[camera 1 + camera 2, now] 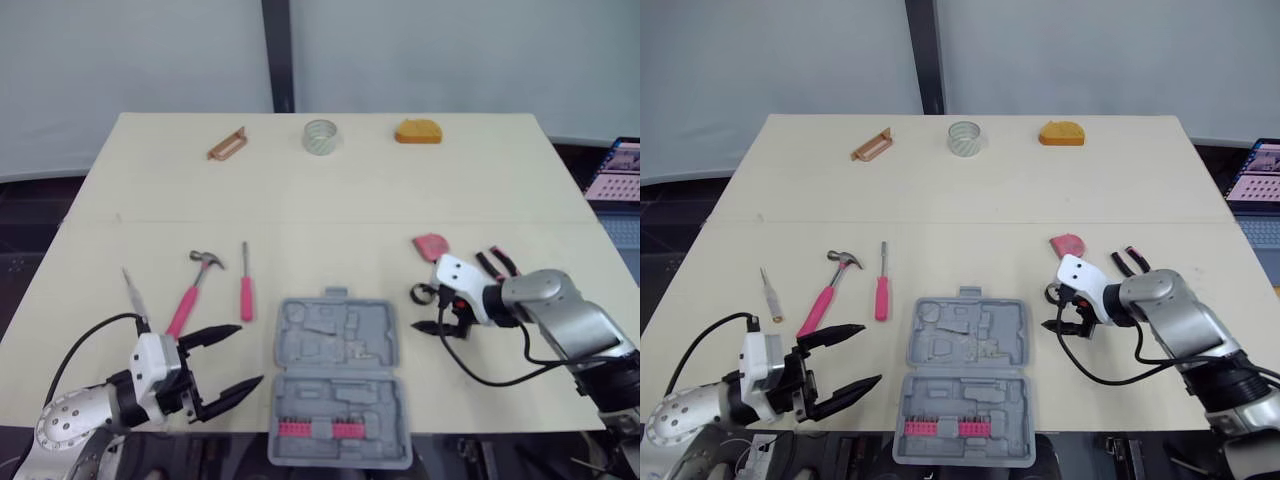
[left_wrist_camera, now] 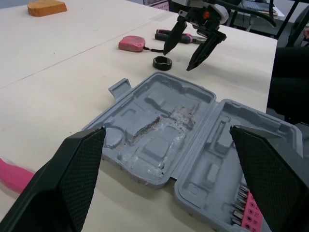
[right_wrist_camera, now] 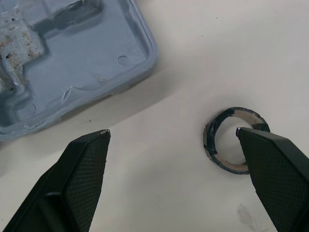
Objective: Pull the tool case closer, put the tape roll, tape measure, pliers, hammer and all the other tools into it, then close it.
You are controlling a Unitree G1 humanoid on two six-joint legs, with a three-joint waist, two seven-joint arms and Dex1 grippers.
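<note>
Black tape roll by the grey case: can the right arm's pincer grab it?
Probably yes. The right pincer is open, close by the small black tape roll, with nothing between them.

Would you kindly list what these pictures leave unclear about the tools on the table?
Pliers: one end hidden behind the right tool, head views.
Tape roll: one side covered by that tool's finger, right wrist view.
Pink bit strip: cut off by the left wrist view's edge; bit types too small.
Orange item: too small to identify.
</note>
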